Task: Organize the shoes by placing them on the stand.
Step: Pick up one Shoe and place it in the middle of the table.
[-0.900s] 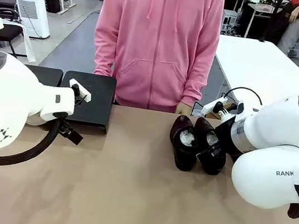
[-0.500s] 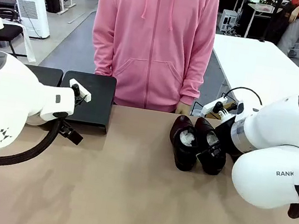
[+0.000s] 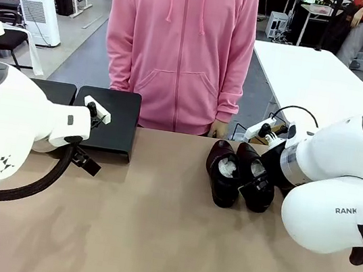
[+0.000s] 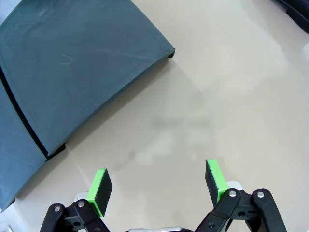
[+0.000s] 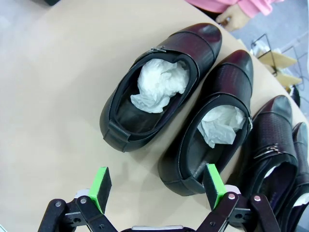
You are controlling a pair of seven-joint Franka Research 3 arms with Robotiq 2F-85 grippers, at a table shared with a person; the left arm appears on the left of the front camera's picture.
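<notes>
A: Hovering where, the left gripper [image 4: 157,182]?
B: Spread, empty; flat matte-black stand [image 4: 72,72] at ten o'clock.
A: And the right gripper [image 5: 157,187]?
B: Spread too; glossy black leather shoes [image 5: 159,92], paper-stuffed, lie at twelve o'clock.

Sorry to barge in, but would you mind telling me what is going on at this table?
Nothing is being handled yet. The four shoes sit bunched on the table toward the robot's right, none on the stand at its left. The right gripper hovers open above the shoes, and the left gripper hangs open over bare table beside the stand. A person in a pink hoodie stands at the far side.
</notes>
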